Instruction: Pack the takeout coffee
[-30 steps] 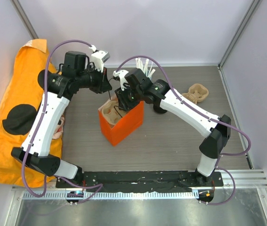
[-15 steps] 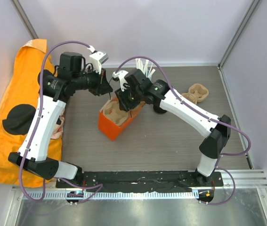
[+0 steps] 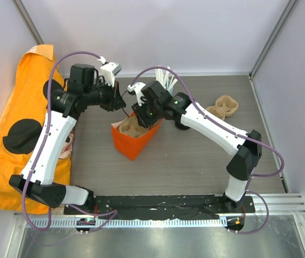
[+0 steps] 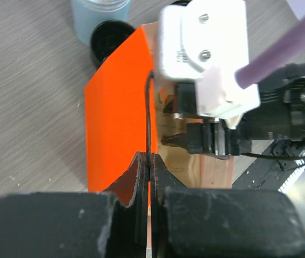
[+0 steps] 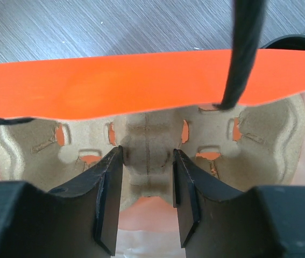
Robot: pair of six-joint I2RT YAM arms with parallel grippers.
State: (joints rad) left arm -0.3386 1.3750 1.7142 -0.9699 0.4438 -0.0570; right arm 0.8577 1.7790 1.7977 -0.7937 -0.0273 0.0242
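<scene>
A grey wood-grain table stands between plain pale walls, an orange cloth along its left.

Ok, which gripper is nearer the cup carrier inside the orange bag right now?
Right. The right gripper straddles the cup carrier at its centre ridge, inside the orange bag. The left gripper is shut on the bag's black handle, off the carrier.

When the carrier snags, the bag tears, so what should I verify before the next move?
1. Left gripper pinching the bag handle: ok.
2. Right gripper jaws clamping the cup carrier by its centre ridge: ok.
3. Carrier inside the orange bag mouth: ok.
4. Carrier seated on the bag floor: cannot tell.
5. Handle cord clear of the right jaws: ok.
</scene>
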